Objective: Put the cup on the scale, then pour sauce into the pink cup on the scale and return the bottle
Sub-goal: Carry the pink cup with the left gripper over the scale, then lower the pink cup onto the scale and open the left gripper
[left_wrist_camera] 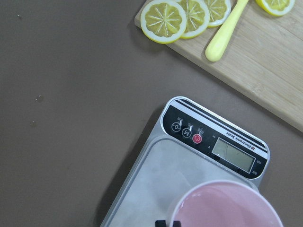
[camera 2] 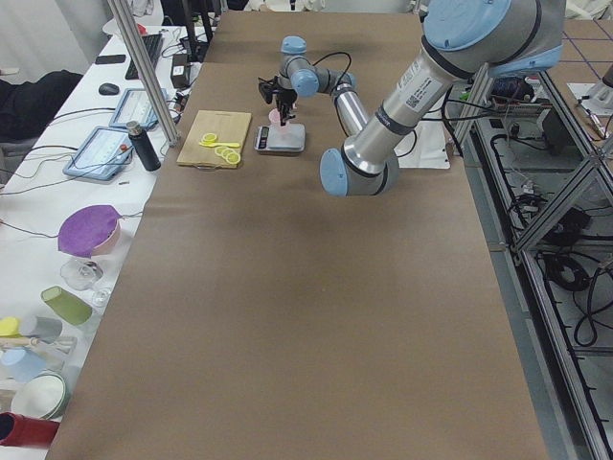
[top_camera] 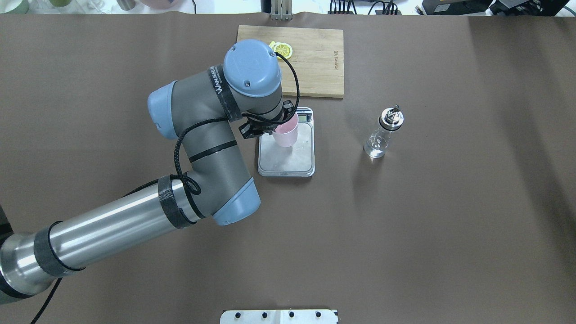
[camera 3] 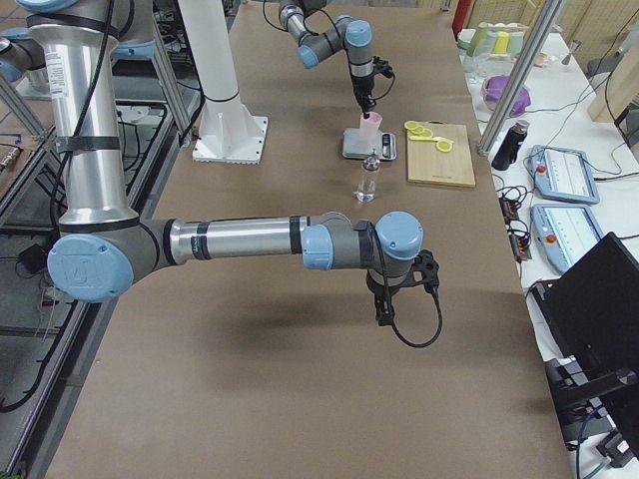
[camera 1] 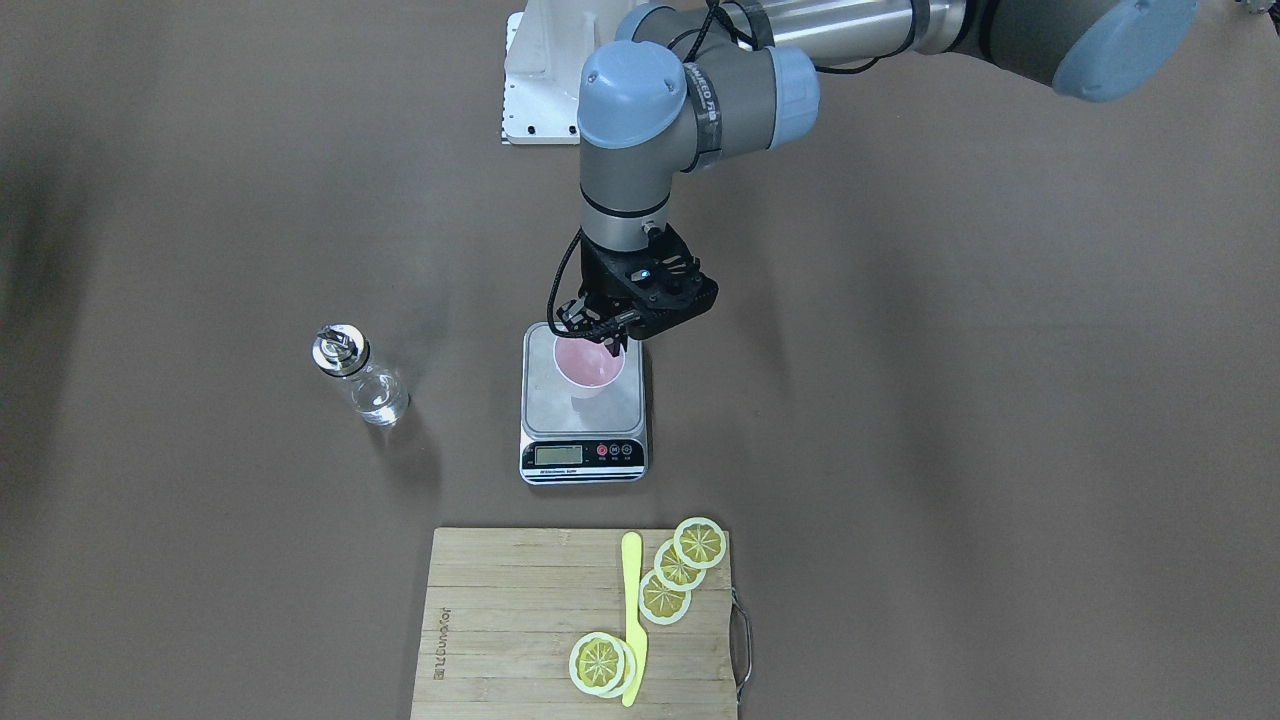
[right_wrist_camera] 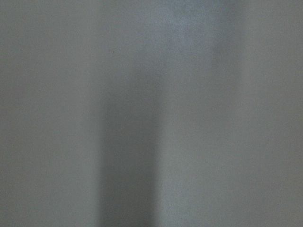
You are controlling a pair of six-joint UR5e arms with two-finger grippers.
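Note:
The pale pink cup (camera 1: pixel 590 366) is over the steel platform of the scale (camera 1: pixel 545 405), toward its rear half. My left gripper (camera 1: pixel 612 344) comes down from above and is shut on the cup's rim. I cannot tell whether the cup's base rests on the platform. The left wrist view shows the cup's mouth (left_wrist_camera: pixel 227 208), the scale's display strip (left_wrist_camera: pixel 215 142) and one dark fingertip (left_wrist_camera: pixel 162 223). The clear glass bottle (camera 1: pixel 365 385) with a chrome pourer cap stands alone on the table, apart from the scale (top_camera: pixel 288 163). My right gripper (camera 3: pixel 387 299) hangs over bare table; I cannot tell if it is open or shut.
A wooden cutting board (camera 1: pixel 520 620) with lemon slices (camera 1: pixel 680 570) and a yellow plastic knife (camera 1: pixel 632 610) lies just beyond the scale's display end. The right wrist view shows only blurred grey surface. A white mounting plate (camera 1: pixel 535 90) sits by the robot's base.

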